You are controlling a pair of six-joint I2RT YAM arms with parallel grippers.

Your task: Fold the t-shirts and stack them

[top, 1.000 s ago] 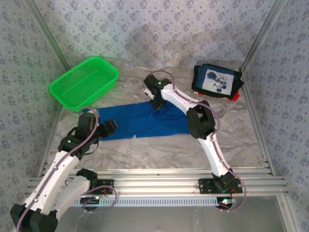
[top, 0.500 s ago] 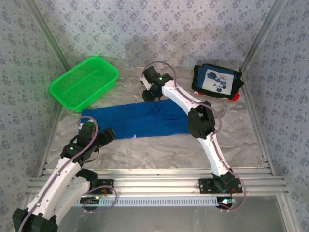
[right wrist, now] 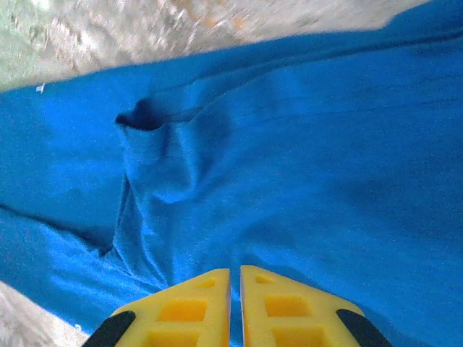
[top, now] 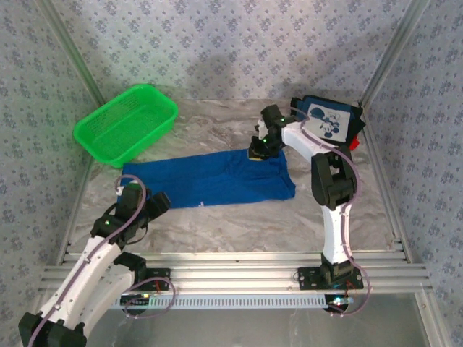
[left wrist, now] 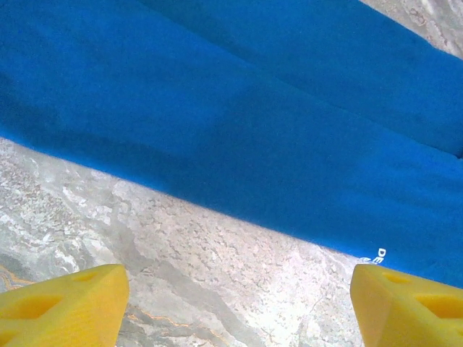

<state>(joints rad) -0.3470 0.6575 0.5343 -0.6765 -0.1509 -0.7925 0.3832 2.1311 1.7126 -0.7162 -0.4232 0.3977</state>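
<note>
— Counter [top: 239,224] of grey marble takes most of the top view, correct?

— Yes. On its middle the blue t-shirt [top: 202,181] lies as a long folded band that runs from left to right.

— What is next in size?

— The green basket [top: 126,123], at the far left corner, apart from the band. At the far right corner the navy t-shirt [top: 325,121] lies folded, its white cartoon panel facing up. A bit of the red t-shirt [top: 353,144] looks out from under its near right corner.

— And the arms?

— The right gripper [top: 259,150] is down at the far edge of the band, near its right end. In the wrist view its fingers [right wrist: 181,311] are pressed together and a ridge of blue cloth runs to their tips, so it seems to pinch the blue t-shirt.

— The other one?

— The left gripper [top: 158,202] is beside the near edge, toward the left end. Its fingers [left wrist: 65,303] are spread wide over bare marble, with the cloth just beyond them. Small white letters [left wrist: 378,254] show on the cloth edge by one finger.
</note>
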